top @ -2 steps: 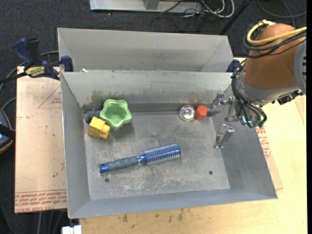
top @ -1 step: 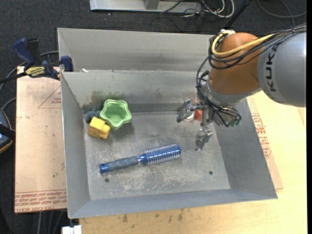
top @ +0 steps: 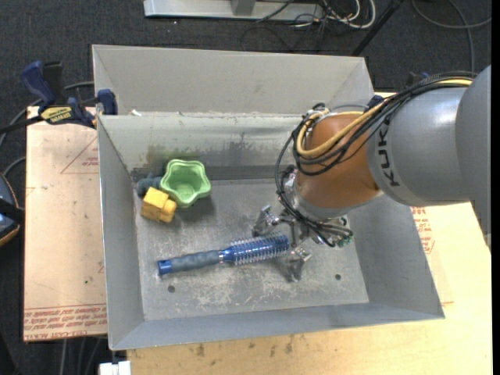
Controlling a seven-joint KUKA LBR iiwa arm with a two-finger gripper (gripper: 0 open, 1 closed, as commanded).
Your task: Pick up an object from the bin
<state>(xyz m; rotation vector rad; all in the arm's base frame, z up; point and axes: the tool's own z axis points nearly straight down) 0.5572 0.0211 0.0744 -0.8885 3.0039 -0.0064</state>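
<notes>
The gripper (top: pixel 281 244) is down, its 2 fingers (top: pixel 297 266) spread either side of the blue hairbrush's (top: pixel 225 255) bristle head, which lies between them on the bin (top: pixel 234 297) floor; by my judgement, closing and lifting remain.

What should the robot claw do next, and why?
Probably squeeze shut. The gripper is open and low at the bristle end of the blue hairbrush, with one finger on each side, so closing would likely grab it.
</notes>
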